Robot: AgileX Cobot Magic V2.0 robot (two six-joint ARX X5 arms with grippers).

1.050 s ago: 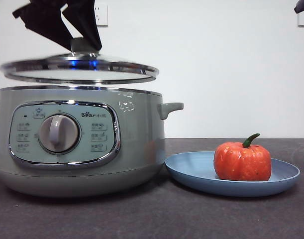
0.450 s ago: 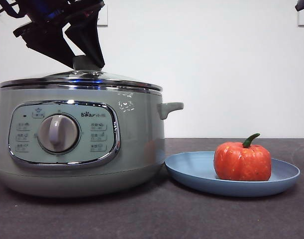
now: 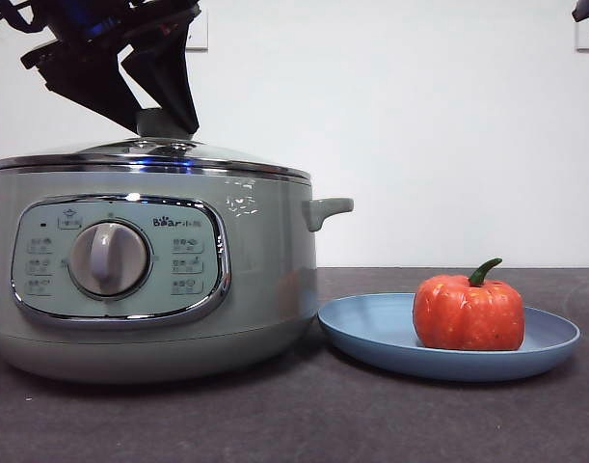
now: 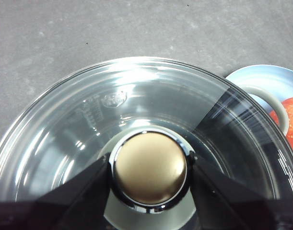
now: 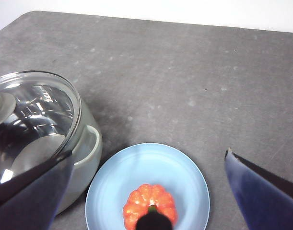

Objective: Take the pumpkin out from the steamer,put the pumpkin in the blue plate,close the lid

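Note:
The glass lid [image 3: 149,154] sits flat on the sage-green steamer [image 3: 265,260] at the left of the front view. My left gripper [image 3: 164,121] comes down from above and is shut on the lid's knob [image 4: 148,167], one black jaw pressed against each side. To the right, the orange-red pumpkin [image 3: 468,313] stands upright on the blue plate [image 3: 371,338]. High over the plate, my right gripper [image 5: 148,153] is open and holds nothing. Below it are the pumpkin [image 5: 148,203], the plate [image 5: 112,187] and the lid [image 5: 31,120].
The steamer's side handle [image 3: 328,207] sticks out toward the plate, with a small gap between pot and plate. A dark grey tabletop [image 5: 184,72] stretches behind both. Only a black tip of the right arm [image 3: 588,10] shows at the front view's top right corner.
The lid, hovering above the steamer a second ago, has come down onto its rim with my left gripper still on the knob. The pot has shifted slightly left.

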